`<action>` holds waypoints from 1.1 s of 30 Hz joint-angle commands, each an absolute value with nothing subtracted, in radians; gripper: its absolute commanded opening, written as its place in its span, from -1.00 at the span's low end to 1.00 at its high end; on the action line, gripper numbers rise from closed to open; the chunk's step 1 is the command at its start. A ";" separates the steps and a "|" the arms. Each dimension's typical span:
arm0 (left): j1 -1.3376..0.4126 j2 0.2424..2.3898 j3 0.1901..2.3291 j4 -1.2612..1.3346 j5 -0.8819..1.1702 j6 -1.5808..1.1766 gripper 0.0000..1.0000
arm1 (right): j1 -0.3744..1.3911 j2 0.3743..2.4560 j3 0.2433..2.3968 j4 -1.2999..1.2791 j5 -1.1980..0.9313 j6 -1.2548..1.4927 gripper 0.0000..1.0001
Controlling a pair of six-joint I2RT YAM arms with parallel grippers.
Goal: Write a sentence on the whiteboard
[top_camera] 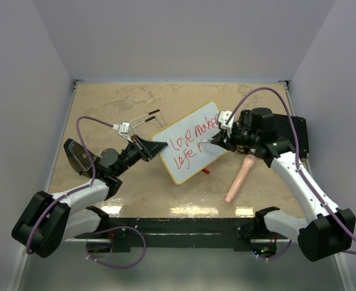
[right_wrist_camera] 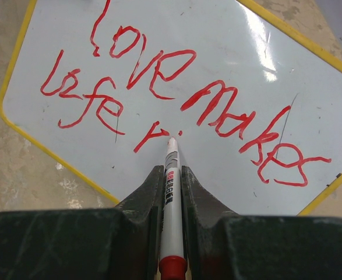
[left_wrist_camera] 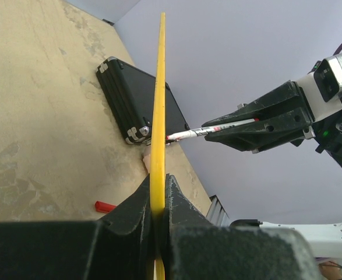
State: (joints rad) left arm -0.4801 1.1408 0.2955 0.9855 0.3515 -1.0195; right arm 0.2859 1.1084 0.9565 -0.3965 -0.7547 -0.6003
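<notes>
The whiteboard (top_camera: 190, 142), white with a thin yellow rim, stands tilted mid-table. My left gripper (top_camera: 155, 147) is shut on its left edge; in the left wrist view the yellow rim (left_wrist_camera: 158, 105) runs edge-on between the jaws. My right gripper (top_camera: 217, 140) is shut on a white marker with a red end (right_wrist_camera: 171, 192). The marker tip touches the board face just right of a red "r" and a dot. The sentence (right_wrist_camera: 176, 99) reads "love makes" and below "life r" in red. The marker also shows in the left wrist view (left_wrist_camera: 208, 130).
A black rectangular case (top_camera: 290, 133) lies at the right, behind the right arm. A pink, peach-coloured handle-like object (top_camera: 239, 177) lies right of the board. A red cap (left_wrist_camera: 105, 206) lies on the table under the board. Thin black wire stands (top_camera: 144, 118) lie at the back left.
</notes>
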 commanded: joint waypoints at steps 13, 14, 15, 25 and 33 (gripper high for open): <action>-0.483 1.111 0.314 1.164 0.345 -1.049 -1.00 | 0.285 1.123 0.945 -0.373 -0.753 -0.586 -1.00; -0.483 1.111 0.314 1.166 0.345 -1.049 -1.00 | 0.285 1.120 0.943 -0.356 -0.733 -0.577 -1.00; -0.483 1.108 0.313 1.166 0.347 -1.051 -1.00 | 0.285 1.115 0.942 -0.350 -0.723 -0.571 -1.00; -0.483 1.112 0.310 1.170 0.345 -1.051 -1.00 | 0.284 1.117 0.943 -0.351 -0.719 -0.577 -1.00; -0.483 1.111 0.310 1.167 0.342 -1.046 -1.00 | 0.284 1.123 0.954 -0.449 -0.793 -0.673 -1.00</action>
State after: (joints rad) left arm -0.4801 1.1408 0.2951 0.9810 0.3367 -1.0187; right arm 0.2859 1.1278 0.9440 -0.3958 -0.7441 -0.6075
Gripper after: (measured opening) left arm 0.078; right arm 0.144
